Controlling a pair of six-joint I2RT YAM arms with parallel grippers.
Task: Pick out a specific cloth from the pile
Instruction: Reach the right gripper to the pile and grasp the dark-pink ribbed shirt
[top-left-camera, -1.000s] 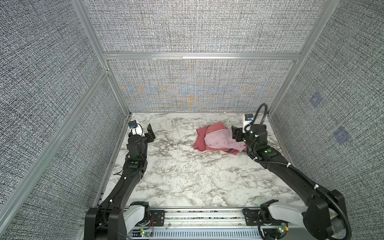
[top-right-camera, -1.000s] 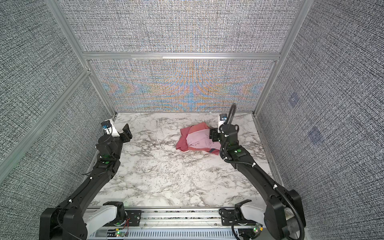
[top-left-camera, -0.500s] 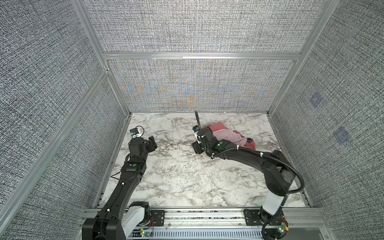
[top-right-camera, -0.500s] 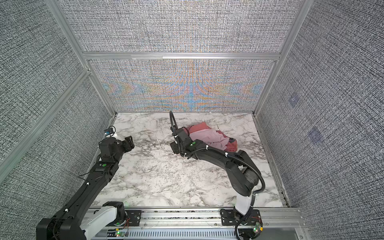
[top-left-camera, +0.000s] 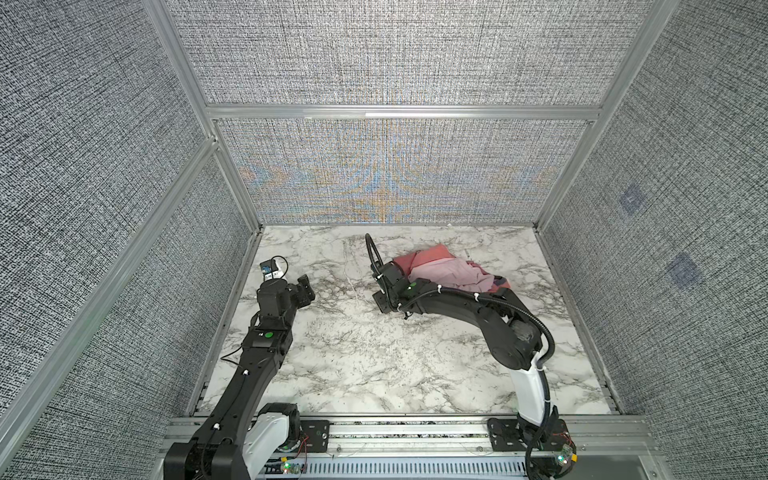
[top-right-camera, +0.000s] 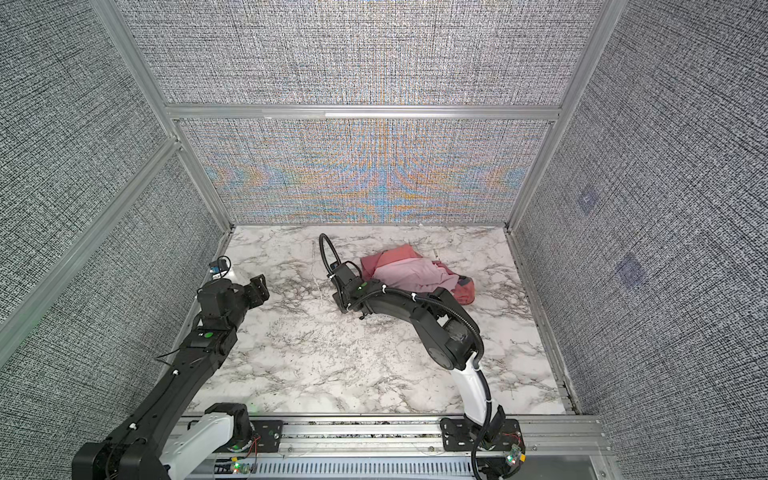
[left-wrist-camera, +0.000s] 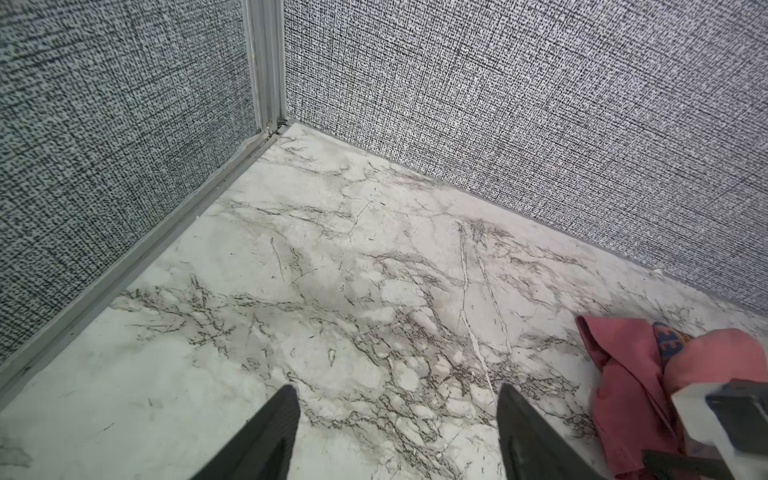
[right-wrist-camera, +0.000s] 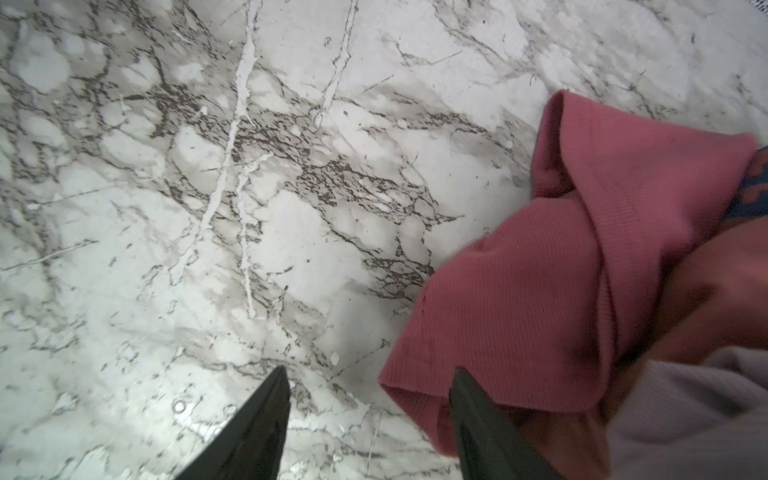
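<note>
The pile (top-left-camera: 451, 272) (top-right-camera: 415, 274) lies at the back of the marble floor, right of centre in both top views. The cloth (top-left-camera: 405, 261) (right-wrist-camera: 540, 291), plain rose-red and ribbed, forms the pile's left edge. Pale pink fabric (top-left-camera: 446, 274) lies on top, and a salmon garment (top-left-camera: 502, 286) sticks out at the right. My right gripper (top-left-camera: 381, 306) (right-wrist-camera: 369, 372) is open, low over the floor at the pile's left edge. One finger (right-wrist-camera: 461, 386) overlaps the cloth's corner, the other is over bare marble. My left gripper (top-left-camera: 306, 286) (left-wrist-camera: 397, 392) is open and empty, well left of the pile.
Grey fabric walls with aluminium posts (top-left-camera: 249, 208) close in the floor on three sides. The left arm stands close to the left wall. A blue patterned trim (right-wrist-camera: 752, 187) shows inside the pile. The right arm's elbow (top-left-camera: 513, 332) arches over the floor in front of the pile.
My right arm has swung from the pile's right side across to its left edge, and its jaws have narrowed a little. The left arm drew back slightly and turned toward the pile.
</note>
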